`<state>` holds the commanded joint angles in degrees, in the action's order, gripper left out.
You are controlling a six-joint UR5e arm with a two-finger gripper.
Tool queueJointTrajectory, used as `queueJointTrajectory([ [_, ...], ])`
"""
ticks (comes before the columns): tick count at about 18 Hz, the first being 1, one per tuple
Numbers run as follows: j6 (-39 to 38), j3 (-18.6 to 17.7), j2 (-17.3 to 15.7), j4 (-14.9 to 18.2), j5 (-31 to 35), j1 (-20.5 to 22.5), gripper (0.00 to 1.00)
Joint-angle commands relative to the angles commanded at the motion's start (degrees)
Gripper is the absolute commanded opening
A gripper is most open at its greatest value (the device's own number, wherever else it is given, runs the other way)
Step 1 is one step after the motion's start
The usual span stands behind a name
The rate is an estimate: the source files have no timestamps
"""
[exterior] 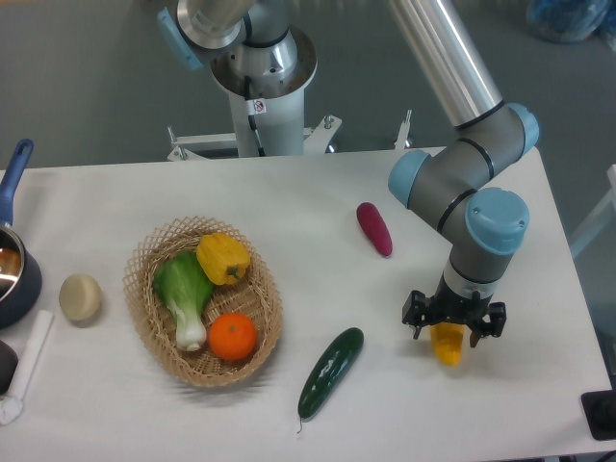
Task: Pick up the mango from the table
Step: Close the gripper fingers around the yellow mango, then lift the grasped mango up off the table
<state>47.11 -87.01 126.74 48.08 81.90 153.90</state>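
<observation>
Camera view from the fixed rig: I see the pincer (pixel 452 324) pointing straight down over the mango (pixel 448 344), its black fingers standing either side of the fruit's upper end. I cannot tell whether they are pressing on it or only straddling it. The mango lies on the table (pixel 318 207) directly beneath the pincer, its long axis running roughly toward and away from me, with the lower end poking out below the fingers toward the near edge. To the pincer's left lies a dark green cucumber (pixel 330 372), angled. Farther back and left is the purple vegetable (pixel 374 228). Well off to the left sits a wicker basket (pixel 154 327) holding a yellow bell pepper (pixel 223 258), an orange (pixel 232 336) and a leafy green (pixel 183 289).
</observation>
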Motion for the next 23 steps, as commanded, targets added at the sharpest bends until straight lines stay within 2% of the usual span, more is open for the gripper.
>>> queueJointTrajectory([
  [2,0.1,0.0,0.3,0.0,2.4,-0.2,1.0],
  [7,0.0,0.0,0.4,0.0,2.6,-0.5,0.99],
  [10,-0.1,0.0,0.4,0.0,2.6,-0.7,0.71],
  [12,0.0,0.0,0.4,0.0,2.6,-0.9,0.58],
  [15,0.0,-0.1,0.1,0.1,2.6,-0.9,0.47],
  [18,-0.2,0.0,-0.2,0.2,2.6,-1.0,0.44],
  [20,-0.4,0.3,-0.4,0.3,2.4,-1.5,0.36],
  [23,0.0,0.6,-1.3,0.3,2.3,-1.6,0.35],
])
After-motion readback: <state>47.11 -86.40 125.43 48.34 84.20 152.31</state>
